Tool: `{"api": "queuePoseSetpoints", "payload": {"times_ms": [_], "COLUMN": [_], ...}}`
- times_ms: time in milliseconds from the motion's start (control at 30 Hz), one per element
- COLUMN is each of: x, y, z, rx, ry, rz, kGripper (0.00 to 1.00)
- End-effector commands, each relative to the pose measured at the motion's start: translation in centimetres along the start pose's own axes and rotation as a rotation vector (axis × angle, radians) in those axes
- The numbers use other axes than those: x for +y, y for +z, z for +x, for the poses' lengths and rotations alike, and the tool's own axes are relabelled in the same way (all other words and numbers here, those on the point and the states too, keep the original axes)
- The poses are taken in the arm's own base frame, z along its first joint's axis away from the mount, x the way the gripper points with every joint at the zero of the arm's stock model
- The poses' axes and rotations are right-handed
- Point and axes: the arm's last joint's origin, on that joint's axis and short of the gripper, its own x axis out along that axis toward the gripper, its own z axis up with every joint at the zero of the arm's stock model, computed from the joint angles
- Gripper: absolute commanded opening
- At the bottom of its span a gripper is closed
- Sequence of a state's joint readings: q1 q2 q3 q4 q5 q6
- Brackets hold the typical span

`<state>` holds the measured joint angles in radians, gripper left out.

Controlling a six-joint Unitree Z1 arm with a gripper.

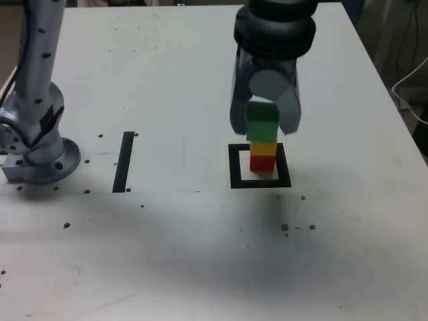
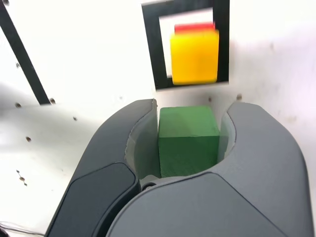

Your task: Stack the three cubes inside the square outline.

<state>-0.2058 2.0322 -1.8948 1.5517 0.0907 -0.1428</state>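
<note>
A: We start with what we cannot see. The dark grey gripper (image 1: 265, 124) covers the back of the small solid green cube (image 1: 263, 124), and in the exterior view we cannot tell whether that cube rests on the one below or hangs just over it. The arm's upper part is cut off by the frame's top edge.

B: In the wrist view the jaws are pressed against two opposite sides of the green cube (image 2: 189, 140); we log the gripper (image 2: 190, 143) as clamped on it. The cube's lower faces are lost inside the jaws.

A: Below it, the small solid yellow cube (image 1: 263, 148) sits on the small solid red cube (image 1: 262, 162). In the wrist view only a thin red sliver (image 2: 194, 27) shows past the yellow cube (image 2: 194, 56), which is slightly blurred.

B: Both stand inside the thick black square outline (image 1: 235, 167) with its white centre. The stack sits toward the side of the white centre nearest the exterior view's right.

A: Surface: a white table (image 1: 200, 254), speckled with small dark dots. A straight black strip (image 1: 124, 162) lies well to the exterior view's left of the outline.

B: The arm's silver-grey base (image 1: 40, 157) stands at that far left. Beyond the table's right edge we note a white cable (image 1: 409, 87); the rest of the room is too dim to make out.
</note>
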Motion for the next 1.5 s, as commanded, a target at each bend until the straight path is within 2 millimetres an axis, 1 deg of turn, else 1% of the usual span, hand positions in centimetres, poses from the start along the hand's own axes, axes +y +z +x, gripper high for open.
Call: {"api": "queuePoseSetpoints", "payload": {"times_ms": [0, 233, 367, 733, 933, 1100, 1167, 1267, 1367, 1467], "x": [1.1, 4.2, 5.0, 4.9, 4.9, 5.0, 5.0, 4.9, 4.9, 4.9], "y": [-0.2, 0.1, 0.0, 0.3, 0.9, 1.1, 1.1, 1.0, 1.0, 1.1], "z": [-0.1, 0.3, 0.5, 0.9, 1.6, 1.9, 2.0, 2.2, 2.4, 2.6], "rx": [0.012, 0.025, 0.041, 0.061, 0.074, 0.074, 0.075, 0.088, 0.097, 0.101], "ry": [0.004, -0.012, -0.031, -0.061, -0.054, -0.052, -0.054, -0.060, -0.064, -0.067], "rz": [-0.013, -0.062, -0.087, -0.149, -0.149, -0.131, -0.127, -0.124, -0.123, -0.120], "kGripper": [0.00, 0.00, 0.00, 0.01, 0.08, 0.11, 0.16, 0.29, 0.48, 0.73]}}
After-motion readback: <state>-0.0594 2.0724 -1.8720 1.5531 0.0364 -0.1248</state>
